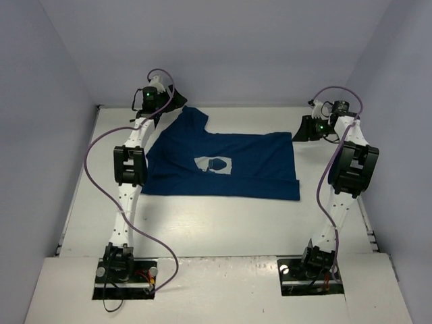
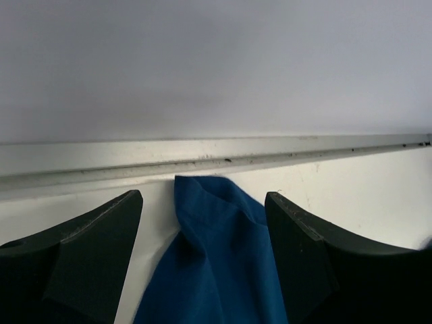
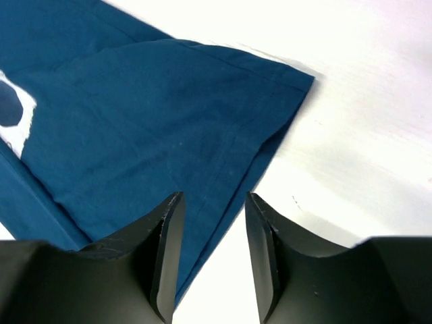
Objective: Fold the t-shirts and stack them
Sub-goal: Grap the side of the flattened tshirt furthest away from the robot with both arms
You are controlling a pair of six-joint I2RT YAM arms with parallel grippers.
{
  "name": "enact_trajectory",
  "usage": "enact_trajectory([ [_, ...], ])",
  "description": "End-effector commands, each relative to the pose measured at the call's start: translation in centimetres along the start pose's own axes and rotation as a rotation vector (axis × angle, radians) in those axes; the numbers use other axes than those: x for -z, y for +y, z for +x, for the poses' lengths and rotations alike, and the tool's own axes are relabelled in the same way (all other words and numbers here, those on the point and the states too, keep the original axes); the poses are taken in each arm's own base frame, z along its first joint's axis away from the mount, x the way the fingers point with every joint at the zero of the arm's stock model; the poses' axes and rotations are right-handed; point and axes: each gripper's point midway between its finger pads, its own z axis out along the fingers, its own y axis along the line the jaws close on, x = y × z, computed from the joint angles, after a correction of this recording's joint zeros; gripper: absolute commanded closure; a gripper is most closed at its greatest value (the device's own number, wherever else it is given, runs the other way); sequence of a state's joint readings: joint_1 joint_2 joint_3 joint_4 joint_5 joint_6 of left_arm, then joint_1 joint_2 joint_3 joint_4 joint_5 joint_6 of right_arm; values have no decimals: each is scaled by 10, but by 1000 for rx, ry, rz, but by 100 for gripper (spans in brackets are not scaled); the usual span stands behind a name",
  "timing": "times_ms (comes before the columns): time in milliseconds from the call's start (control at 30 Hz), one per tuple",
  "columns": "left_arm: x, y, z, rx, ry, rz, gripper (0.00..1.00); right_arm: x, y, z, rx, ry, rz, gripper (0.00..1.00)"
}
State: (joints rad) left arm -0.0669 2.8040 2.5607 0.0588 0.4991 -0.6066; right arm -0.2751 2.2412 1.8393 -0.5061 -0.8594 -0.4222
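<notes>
A navy blue t-shirt (image 1: 250, 165) lies flat across the middle of the table, its pale print (image 1: 214, 164) facing up. One sleeve reaches toward the back left corner. My left gripper (image 1: 174, 102) hovers there, open, and the sleeve's bunched tip (image 2: 216, 256) lies loose between its wide-apart fingers (image 2: 101, 236). My right gripper (image 1: 305, 128) is at the shirt's back right corner. In the right wrist view the gripper (image 3: 214, 197) stands open, with the shirt's hemmed edge (image 3: 236, 155) below the gap, not pinched. Part of the print (image 3: 13, 115) shows at the left edge.
The white table (image 1: 202, 223) is walled in by pale walls on three sides. A metal rail (image 2: 202, 158) runs along the back edge just beyond the sleeve. The table's right edge (image 1: 370, 223) lies close to the right arm.
</notes>
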Motion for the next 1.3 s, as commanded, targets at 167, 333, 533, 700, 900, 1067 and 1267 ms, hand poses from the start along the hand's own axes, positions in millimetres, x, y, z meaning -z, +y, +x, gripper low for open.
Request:
enact_trajectory([
  [167,45,-20,-68,-113,-97,70,29,6,2,-8,24,-22,-5,60],
  [333,97,2,-92,-191,-62,-29,29,-1,-13,-5,41,-3,28,59],
  [533,145,31,-55,-181,120,-113,30,-20,-26,-1,-20,14,28,53],
  [700,162,47,-17,-131,217,-130,32,-30,-26,-8,-33,8,21,44],
  [900,172,58,19,-80,261,-142,32,-31,-37,-22,-47,-15,62,39],
  [1067,175,62,33,-57,287,-149,32,-44,-45,-31,-38,-30,82,35],
  [1267,181,64,36,-57,299,-156,32,-73,-36,-18,-47,-3,9,38],
])
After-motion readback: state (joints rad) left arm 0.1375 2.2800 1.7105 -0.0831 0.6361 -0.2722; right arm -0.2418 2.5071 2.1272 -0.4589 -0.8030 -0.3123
